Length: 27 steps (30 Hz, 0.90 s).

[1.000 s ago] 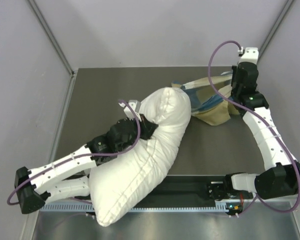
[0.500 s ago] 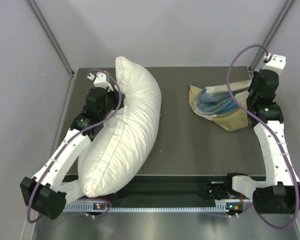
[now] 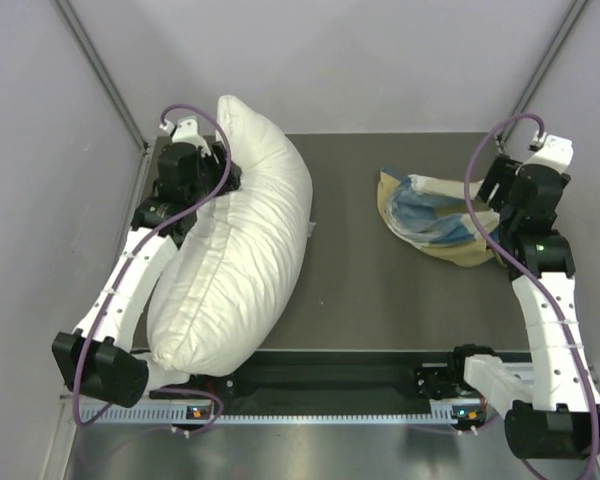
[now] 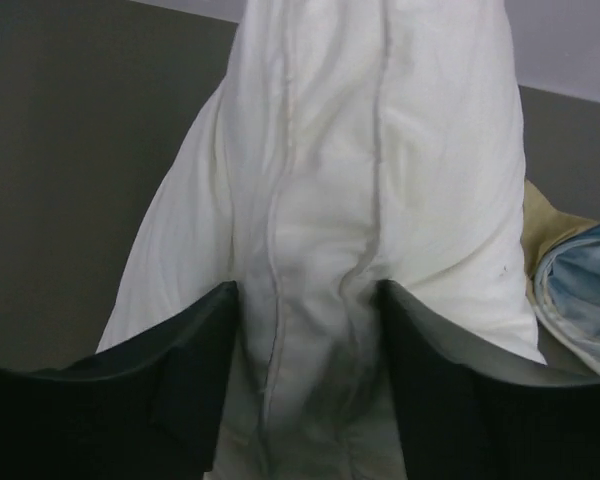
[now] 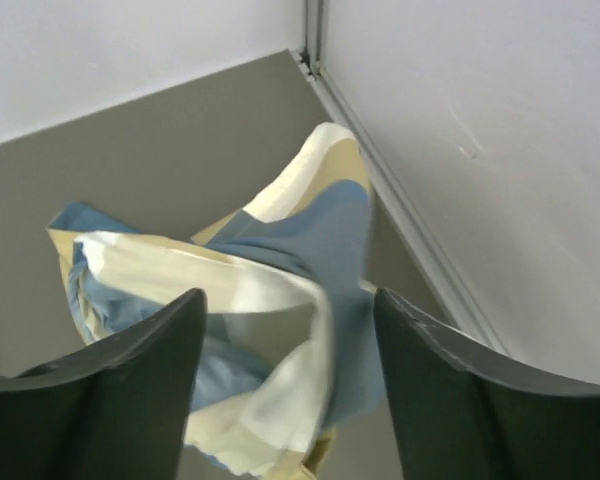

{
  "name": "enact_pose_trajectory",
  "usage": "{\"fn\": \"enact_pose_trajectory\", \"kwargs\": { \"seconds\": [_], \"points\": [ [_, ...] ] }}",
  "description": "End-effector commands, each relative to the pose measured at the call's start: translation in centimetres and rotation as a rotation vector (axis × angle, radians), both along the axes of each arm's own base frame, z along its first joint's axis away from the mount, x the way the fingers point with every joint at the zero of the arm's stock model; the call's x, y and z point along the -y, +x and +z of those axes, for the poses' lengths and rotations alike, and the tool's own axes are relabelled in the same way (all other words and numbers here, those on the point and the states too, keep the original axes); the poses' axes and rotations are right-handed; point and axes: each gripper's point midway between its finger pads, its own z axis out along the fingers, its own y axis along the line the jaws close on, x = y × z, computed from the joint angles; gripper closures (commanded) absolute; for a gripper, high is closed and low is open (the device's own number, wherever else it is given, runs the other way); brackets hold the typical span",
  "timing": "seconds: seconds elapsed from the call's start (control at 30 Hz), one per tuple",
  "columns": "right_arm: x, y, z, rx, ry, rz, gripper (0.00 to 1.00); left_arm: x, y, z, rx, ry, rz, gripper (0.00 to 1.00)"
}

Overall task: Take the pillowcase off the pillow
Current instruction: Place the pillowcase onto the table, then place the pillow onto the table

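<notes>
Task state: by my reading the cover is off. The pillow (image 3: 235, 240) lies bare and the pillowcase (image 3: 435, 215) is a separate heap, well apart from it.
Pillow, place: along the left edge of the surface (image 3: 360, 290), its long axis running from the near edge to the far left corner, bowed slightly.
Pillow, make: plump plain white cushion with a stitched seam along its length. It is soft, creased and pinched narrow at the far end.
Pillowcase, place: crumpled toward the far right corner of the surface, just short of the right edge.
Pillowcase, make: limp thin cloth in blue, tan and cream blocks, folded over itself, with no clear long axis.
Left tool (image 4: 308, 295): jaws partway apart, astride the pillow's far end, with stuffing filling the gap. I cannot tell whether they grip it.
Right tool (image 5: 290, 305): jaws wide apart and holding nothing. The pillowcase lies just ahead of and below the tips.
Key relation: each arm is nearest its own thing, left to the pillow and right to the pillowcase.
Next move, judged: backing both tools off without snagging cloth.
</notes>
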Motion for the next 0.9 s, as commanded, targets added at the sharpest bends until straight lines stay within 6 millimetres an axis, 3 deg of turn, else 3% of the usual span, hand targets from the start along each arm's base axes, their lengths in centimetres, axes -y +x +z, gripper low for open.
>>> {"fn": "enact_pose_trajectory", "kwargs": {
  "seconds": [0.0,0.07,0.13,0.27,0.37,0.53,0.7,0.87],
  "points": [
    [-1.3,-0.8,0.7,0.017,0.058,0.064,0.20,-1.0,-0.8,2.2,0.020,0.027,0.011,0.32],
    [-1.8,-1.0,1.4,0.032,0.072,0.089,0.09,-0.3,-1.4,4.3,0.057,-0.005,-0.027,0.03],
    [-2.0,-1.5,2.1,0.040,0.076,0.100,0.04,0.0,-2.1,5.8,0.078,-0.022,-0.049,0.01],
    [-2.5,-2.6,5.0,0.092,0.069,0.132,0.00,0.6,-4.5,10.9,0.182,-0.063,-0.105,0.01],
    [-3.4,-3.5,6.9,0.124,0.066,0.189,0.00,0.1,-6.1,13.2,0.238,-0.073,-0.101,0.01],
    [-6.4,-4.6,8.3,0.176,0.096,0.354,0.00,-1.0,-8.1,13.8,0.252,-0.057,-0.069,0.01],
    [-9.1,-6.1,8.6,0.221,0.134,0.495,0.00,-2.2,-9.5,12.8,0.245,-0.024,-0.030,0.01],
    [-9.8,-6.9,7.9,0.233,0.148,0.532,0.00,-3.2,-10.9,12.3,0.230,-0.020,0.011,0.01]
  ]
}}
